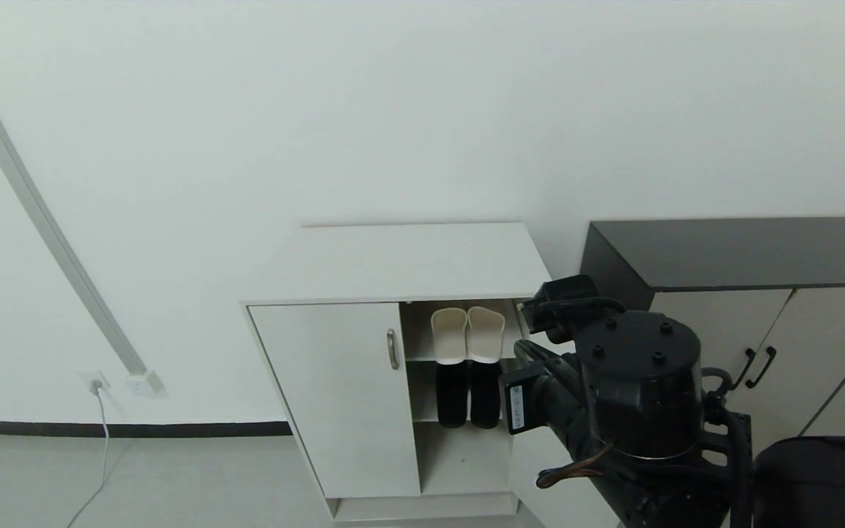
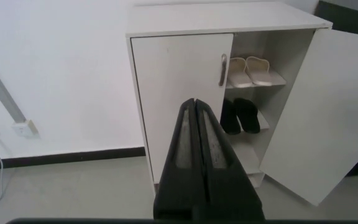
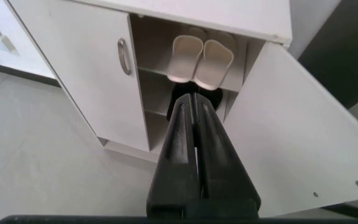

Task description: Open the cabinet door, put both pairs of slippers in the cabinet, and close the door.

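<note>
In the smooth white cabinet [image 1: 393, 264], rounded cream slippers [image 1: 467, 334] above matte black slippers [image 1: 469, 392]; left gripper [image 2: 195, 102], right gripper [image 3: 195, 99] narrow, fingers together, empty.

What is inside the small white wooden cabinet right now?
A cream pair of slippers lies on the top shelf, a black pair on the shelf below. The closed left door hides the rest.

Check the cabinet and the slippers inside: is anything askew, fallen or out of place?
Nothing stands out. The cream slippers lie side by side on the upper shelf, the black slippers likewise on the shelf below, all inside the cabinet. Its right door stands open, a step not yet done.
</note>
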{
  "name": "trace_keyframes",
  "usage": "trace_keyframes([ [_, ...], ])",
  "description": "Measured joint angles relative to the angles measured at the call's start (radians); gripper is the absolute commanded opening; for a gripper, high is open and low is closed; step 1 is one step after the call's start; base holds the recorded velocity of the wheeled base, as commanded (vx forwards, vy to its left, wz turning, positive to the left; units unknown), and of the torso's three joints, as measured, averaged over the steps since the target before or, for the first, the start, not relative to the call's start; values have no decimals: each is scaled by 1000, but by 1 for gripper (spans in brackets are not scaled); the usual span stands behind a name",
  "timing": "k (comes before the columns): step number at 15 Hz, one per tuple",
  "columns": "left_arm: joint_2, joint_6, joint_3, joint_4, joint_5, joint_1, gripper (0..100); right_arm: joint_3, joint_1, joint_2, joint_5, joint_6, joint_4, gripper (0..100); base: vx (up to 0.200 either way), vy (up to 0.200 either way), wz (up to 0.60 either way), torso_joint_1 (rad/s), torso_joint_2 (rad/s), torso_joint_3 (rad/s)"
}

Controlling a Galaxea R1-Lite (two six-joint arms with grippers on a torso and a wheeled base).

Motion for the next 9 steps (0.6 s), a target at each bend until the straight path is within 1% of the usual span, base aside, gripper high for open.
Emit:
trace_keyframes([
  [2,0,5,0,-1,0,-1,0,6,0,1,9,-4,-11,0,0,0,0,149,-334,-183],
  [6,0,1,0,0,0,0,0,9,-11,5,22,-4,-12,0,0,0,0,9,-18,-8],
  [9,0,2,1,0,0,0,0,10,-20,10,38,-4,-11,0,0,0,-600,5,-2,-1],
])
